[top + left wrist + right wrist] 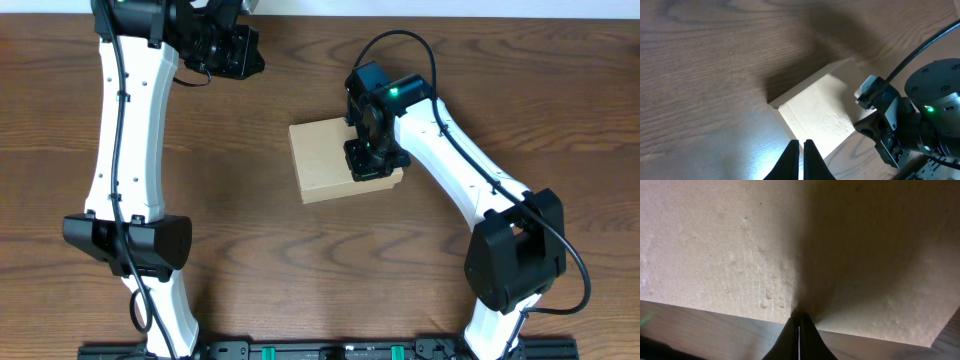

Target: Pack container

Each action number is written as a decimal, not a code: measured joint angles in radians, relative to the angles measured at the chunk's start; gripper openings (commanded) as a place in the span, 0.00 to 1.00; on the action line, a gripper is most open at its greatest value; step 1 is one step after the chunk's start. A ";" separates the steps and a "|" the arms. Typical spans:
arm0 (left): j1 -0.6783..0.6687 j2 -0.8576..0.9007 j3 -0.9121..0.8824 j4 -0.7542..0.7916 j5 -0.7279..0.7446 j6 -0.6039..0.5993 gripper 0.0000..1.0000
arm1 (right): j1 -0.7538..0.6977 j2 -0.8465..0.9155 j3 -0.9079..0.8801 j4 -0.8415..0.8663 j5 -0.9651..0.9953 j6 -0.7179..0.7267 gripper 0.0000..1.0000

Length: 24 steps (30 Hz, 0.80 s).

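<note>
The container, a plain tan cardboard box with its lid down, lies on the wooden table mid-scene. My right gripper is shut and empty, its tips pressing on the box's right part; in the right wrist view the closed fingertips touch the cardboard lid. My left gripper is shut and empty, held high at the back left of the table. The left wrist view shows the box below and the right arm's wrist on it.
The wooden table surrounds the box. The left arm's base stands at the front left, the right arm's base at the front right. A black rail runs along the front edge.
</note>
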 measured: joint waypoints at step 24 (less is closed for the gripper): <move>0.001 -0.241 0.000 -0.159 -0.318 -0.027 0.06 | -0.297 -0.035 0.772 -0.449 0.375 -0.004 0.01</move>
